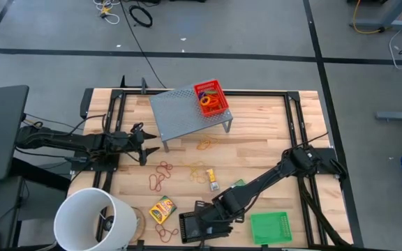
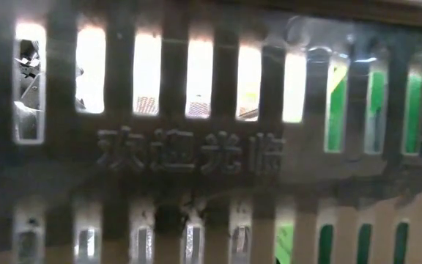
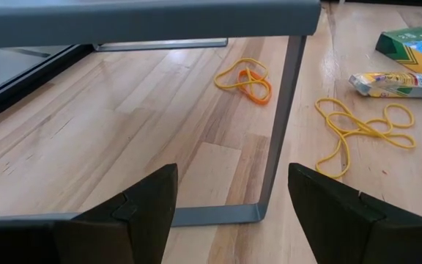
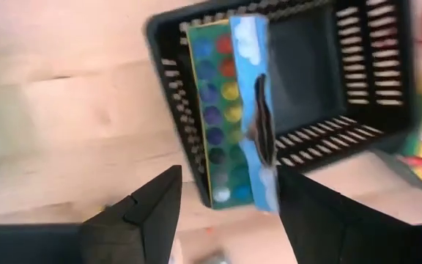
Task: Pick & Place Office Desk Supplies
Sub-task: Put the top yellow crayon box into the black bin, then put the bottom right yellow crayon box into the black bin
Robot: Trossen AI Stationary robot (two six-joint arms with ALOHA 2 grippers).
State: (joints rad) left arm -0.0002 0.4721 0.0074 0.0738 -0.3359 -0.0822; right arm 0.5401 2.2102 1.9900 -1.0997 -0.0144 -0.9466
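My right gripper (image 4: 229,192) hangs open over the black mesh tray (image 4: 372,95) at the table's near edge (image 1: 199,224). A teal-green packet with coloured dots (image 4: 233,110) stands on its long edge in that tray, one end jutting over the tray's wall between my open fingers. My left gripper (image 3: 233,191) waits open at the table's left (image 1: 145,145), facing the grey riser's leg (image 3: 280,125). The red tray (image 1: 212,99) sits on the riser. The green tray (image 1: 271,226) and the crayon box (image 1: 162,208) lie on the table, with rubber bands (image 1: 160,173) scattered between.
A big white bucket (image 1: 93,219) stands at the near left corner. A small packet (image 1: 213,180) and another teal-green packet (image 1: 237,184) lie mid-table. The black tray's slotted wall (image 2: 196,161) fills the low view. Bare wood lies at the far right.
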